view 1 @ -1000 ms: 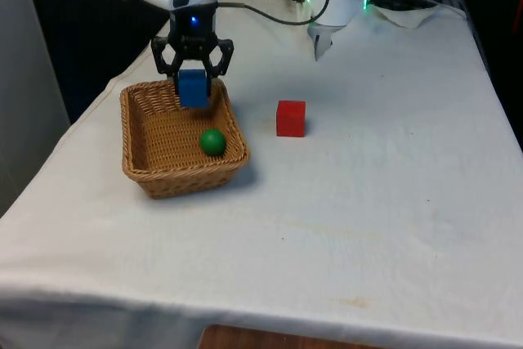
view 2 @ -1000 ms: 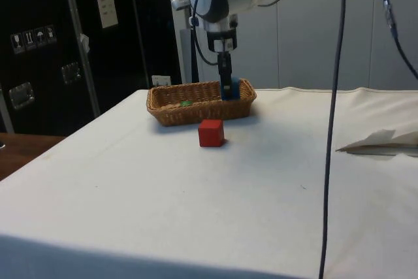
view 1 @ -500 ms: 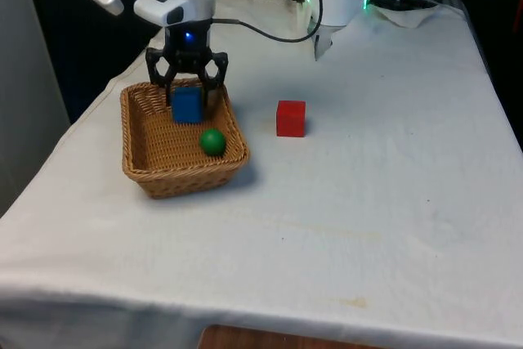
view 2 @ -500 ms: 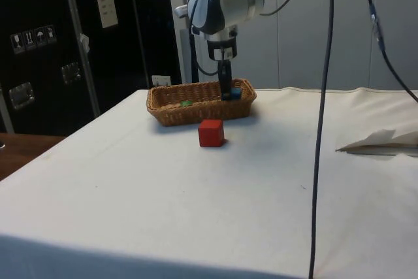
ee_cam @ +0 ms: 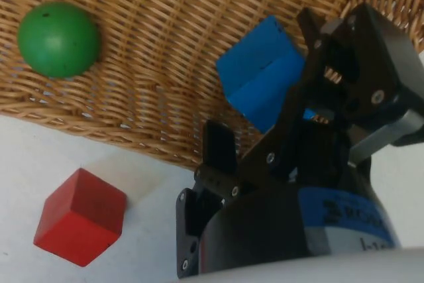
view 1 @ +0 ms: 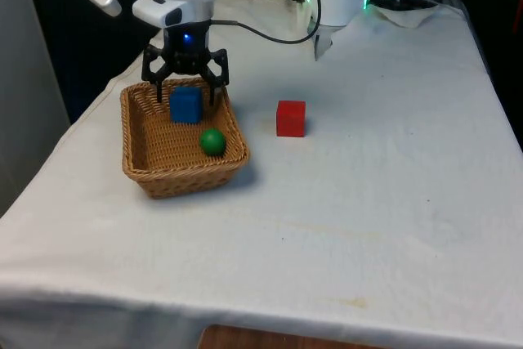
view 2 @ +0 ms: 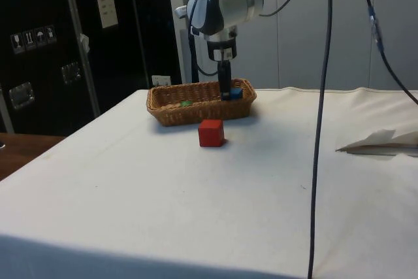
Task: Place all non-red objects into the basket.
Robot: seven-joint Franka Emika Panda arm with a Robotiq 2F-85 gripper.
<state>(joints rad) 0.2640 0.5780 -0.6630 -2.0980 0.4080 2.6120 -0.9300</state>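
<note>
ok so the gripper (view 1: 186,87) is spread wide over the far end of the basket (view 1: 139,165), fingers apart and holding nothing, and the blue block (view 1: 185,105) sits on the wicker floor right under it. The green ball (view 1: 212,141) is in the basket too, near the long wall that faces the red block (view 1: 290,118). The red one sits out on the table (view 1: 392,202), just beside the basket, and it should stay there

what could go wrong from here, my guess: the open fingers hang low next to the far rim (view 2: 225,83), so pulling away sideways instead of straight up could catch the wicker and drag or tip the whole basket. It looks light, so it wouldn't take much. From the wrist camera the blue block (ee_cam: 258,81) looks tilted, maybe leaning on the weave, so a brush from a finger could knock it around, though probably not out

room-wise: straight up is wide open. The basket sits toward the table's edge at the front view's left, with little cloth beyond it, so a shove that way is the bad one. The rest of the table is bare, plenty of space
</note>
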